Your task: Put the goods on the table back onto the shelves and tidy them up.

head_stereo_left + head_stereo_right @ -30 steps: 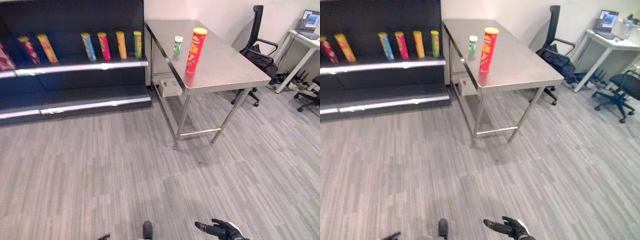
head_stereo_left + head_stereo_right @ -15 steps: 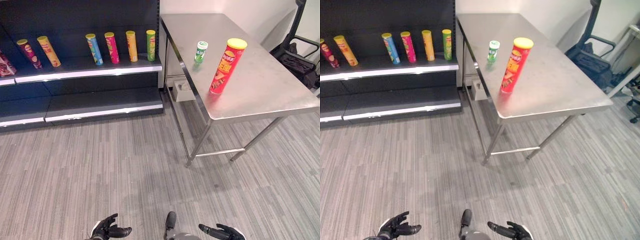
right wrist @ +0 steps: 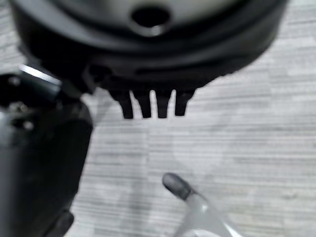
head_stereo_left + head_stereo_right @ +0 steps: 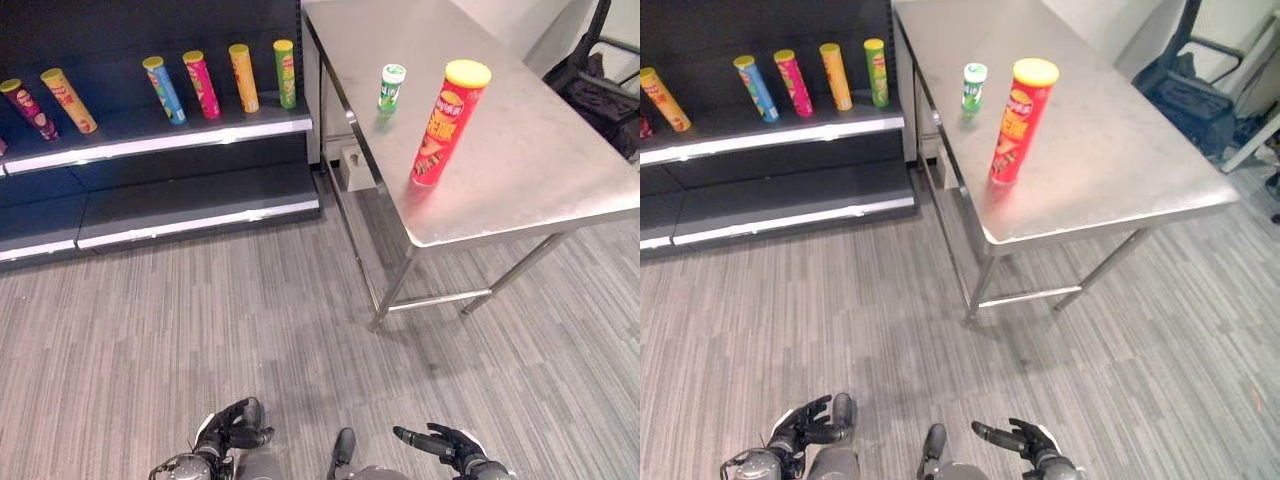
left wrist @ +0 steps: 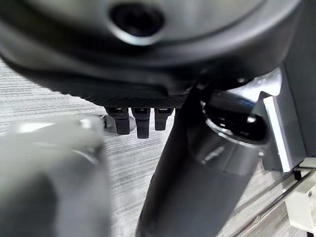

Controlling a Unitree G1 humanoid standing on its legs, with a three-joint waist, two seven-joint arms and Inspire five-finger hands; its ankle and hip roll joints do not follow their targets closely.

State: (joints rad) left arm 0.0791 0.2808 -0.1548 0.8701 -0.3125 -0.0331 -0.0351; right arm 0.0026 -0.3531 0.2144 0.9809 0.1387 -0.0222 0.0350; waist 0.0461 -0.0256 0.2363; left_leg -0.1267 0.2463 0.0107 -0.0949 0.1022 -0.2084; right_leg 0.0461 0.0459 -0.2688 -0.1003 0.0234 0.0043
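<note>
Tall red can [image 4: 443,122] and small green tub [image 4: 390,87] stand on bench [image 4: 540,170], right of shelf [image 4: 160,135]. Can likely light, stiff, smooth; grab middle. Left robot hand [image 4: 232,430] and right robot hand [image 4: 440,444] low, far away, loose, empty.

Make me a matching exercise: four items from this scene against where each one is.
Things:
1. red can
2. small green can
3. blue can
4. left hand

Places:
A. on the shelf, between an orange can and a pink one
B. low, above the floor, holding nothing
C. upright on the table, nearer the robot than the other can there
D. on the table, near its shelf-side edge

Pairs: 1-C, 2-D, 3-A, 4-B
</note>
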